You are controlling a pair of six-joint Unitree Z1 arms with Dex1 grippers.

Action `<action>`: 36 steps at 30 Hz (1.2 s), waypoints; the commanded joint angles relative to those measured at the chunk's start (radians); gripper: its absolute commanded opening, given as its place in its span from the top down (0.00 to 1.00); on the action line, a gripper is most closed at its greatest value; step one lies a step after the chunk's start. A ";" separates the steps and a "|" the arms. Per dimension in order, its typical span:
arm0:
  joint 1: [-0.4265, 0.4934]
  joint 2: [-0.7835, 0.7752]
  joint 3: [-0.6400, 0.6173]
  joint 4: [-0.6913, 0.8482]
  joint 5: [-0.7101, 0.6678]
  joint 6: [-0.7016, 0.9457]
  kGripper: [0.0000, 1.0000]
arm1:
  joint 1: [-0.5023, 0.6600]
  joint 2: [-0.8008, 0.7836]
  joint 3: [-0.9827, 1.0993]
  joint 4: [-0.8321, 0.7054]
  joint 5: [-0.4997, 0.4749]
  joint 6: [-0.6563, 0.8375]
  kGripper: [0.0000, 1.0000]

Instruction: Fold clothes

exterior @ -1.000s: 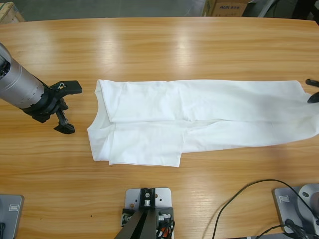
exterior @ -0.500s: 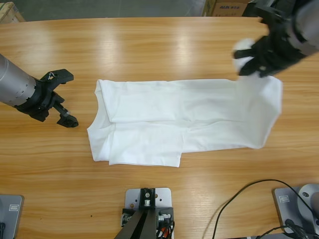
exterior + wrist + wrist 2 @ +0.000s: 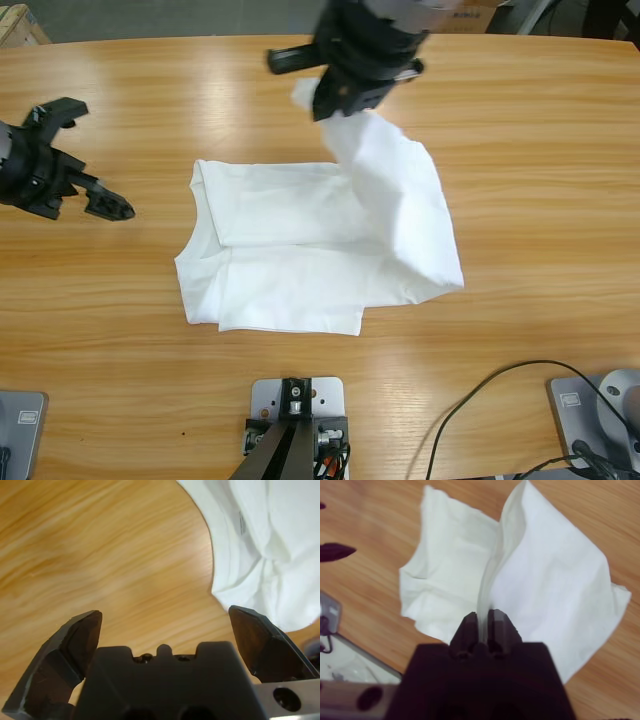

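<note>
White T-shirt (image 3: 300, 250): lies near the middle of the wooden table (image 3: 540, 130), partly folded lengthwise into a band whose long axis runs left to right in the high view. Collar end points toward that view's left edge, where the fabric edge curves and the layers are doubled; a short folded panel projects toward the bottom of the view at the left half. The opposite end is lifted off the table and carried back over the band, so the raised fabric rises from a fold at the right of the garment and slopes up toward the top centre of the view, hanging as a tapered sheet. Right gripper (image 3: 335, 100): above the table's far edge region near the top middle of the high view, jaws pressed together on the raised edge of the T-shirt; in the right wrist view (image 3: 484, 622) a thin fold of white cloth comes straight out from between the closed jaws and spreads below into two lobes over the wood. Left gripper (image 3: 70, 160): at the left edge of the high view, well apart from the garment's collar end, jaws spread wide and holding nothing; in the left wrist view (image 3: 167, 630) bare wood shows between the two parted jaws, with the shirt's curved edge and doubled layers at the upper right.
</note>
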 commanded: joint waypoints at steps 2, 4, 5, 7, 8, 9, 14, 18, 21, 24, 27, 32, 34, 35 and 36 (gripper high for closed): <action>0.143 -0.040 0.087 -0.019 -0.085 -0.105 0.01 | 0.069 0.131 -0.075 0.017 0.053 0.031 1.00; 0.174 -0.047 0.109 -0.019 -0.085 -0.128 0.01 | 0.089 0.158 -0.107 0.012 0.069 0.032 1.00; 0.181 -0.053 0.116 -0.019 -0.085 -0.129 0.01 | 0.099 0.176 -0.128 0.012 0.077 0.032 1.00; 0.188 -0.069 0.131 -0.019 -0.085 -0.129 0.01 | 0.109 0.209 -0.165 0.012 0.081 0.035 1.00; 0.190 -0.075 0.138 -0.019 -0.085 -0.129 0.01 | 0.109 0.224 -0.178 0.012 0.081 0.040 1.00; 0.191 -0.081 0.144 -0.019 -0.085 -0.128 0.01 | 0.109 0.238 -0.193 0.013 0.084 0.044 1.00; 0.195 -0.091 0.177 -0.019 -0.088 -0.124 0.01 | 0.109 0.341 -0.254 0.020 0.090 0.054 1.00; 0.195 -0.090 0.194 -0.029 -0.092 -0.124 0.01 | 0.110 0.371 -0.299 0.020 0.097 0.055 1.00; 0.193 -0.089 0.195 -0.032 -0.095 -0.124 0.01 | 0.109 0.392 -0.328 0.020 0.116 0.055 1.00; 0.192 -0.089 0.202 -0.038 -0.100 -0.124 0.01 | 0.110 0.396 -0.364 0.020 0.136 0.055 1.00; 0.189 -0.089 0.219 -0.058 -0.105 -0.127 0.01 | 0.109 0.397 -0.392 0.020 0.148 0.056 0.86; 0.188 -0.082 0.243 -0.087 -0.116 -0.129 0.01 | 0.109 0.366 -0.398 0.042 0.140 0.077 0.00; 0.188 -0.078 0.244 -0.091 -0.117 -0.129 0.01 | 0.109 0.361 -0.398 0.075 0.108 0.096 0.00; 0.188 -0.078 0.244 -0.092 -0.117 -0.129 0.01 | 0.109 0.360 -0.398 0.083 0.099 0.098 0.00; 0.188 -0.080 0.244 -0.092 -0.117 -0.129 0.01 | 0.109 0.355 -0.398 0.085 0.088 0.098 0.00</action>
